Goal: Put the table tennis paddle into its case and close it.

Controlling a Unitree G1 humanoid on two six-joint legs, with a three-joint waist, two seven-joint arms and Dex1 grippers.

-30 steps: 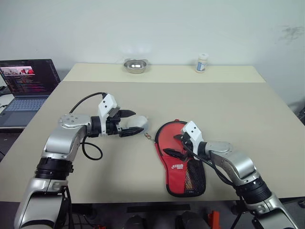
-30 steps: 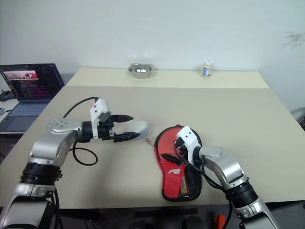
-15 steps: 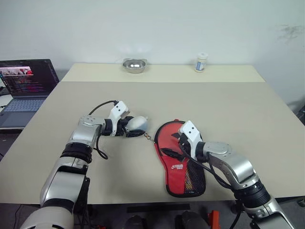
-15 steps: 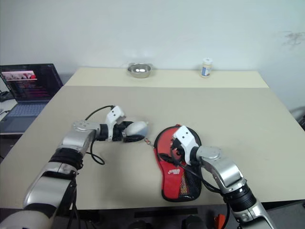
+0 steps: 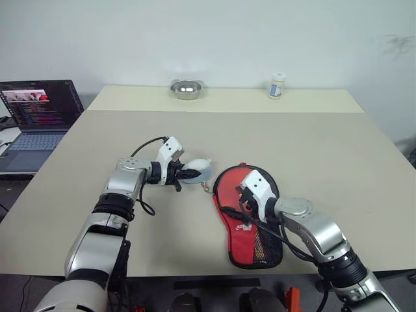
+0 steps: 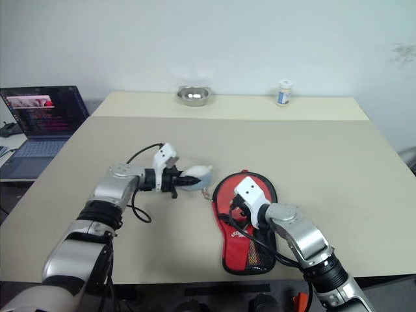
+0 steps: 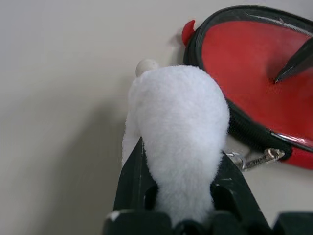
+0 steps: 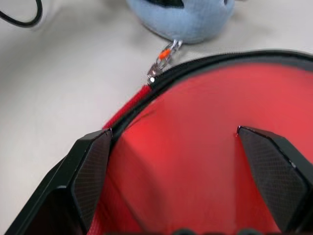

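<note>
I see my left tool (image 7: pixel 178 183) pinching a white plush pom (image 7: pixel 178 142) clipped beside the case (image 5: pixel 250 214). The case lies flat on the tabletop (image 5: pixel 325 156), red side up. My right tool (image 8: pixel 183 171) sits spread over its round end.

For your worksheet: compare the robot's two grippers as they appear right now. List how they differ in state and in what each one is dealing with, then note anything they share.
The left gripper is shut on a fluffy white plush charm; the right gripper is open and holds nothing.
The left gripper is beside the case, over the bare table; the right gripper hovers over the case's red side.
The left points toward the case from the side; the right reaches along its round end.
Shared: both have two black fingers and sit low over the table.
</note>
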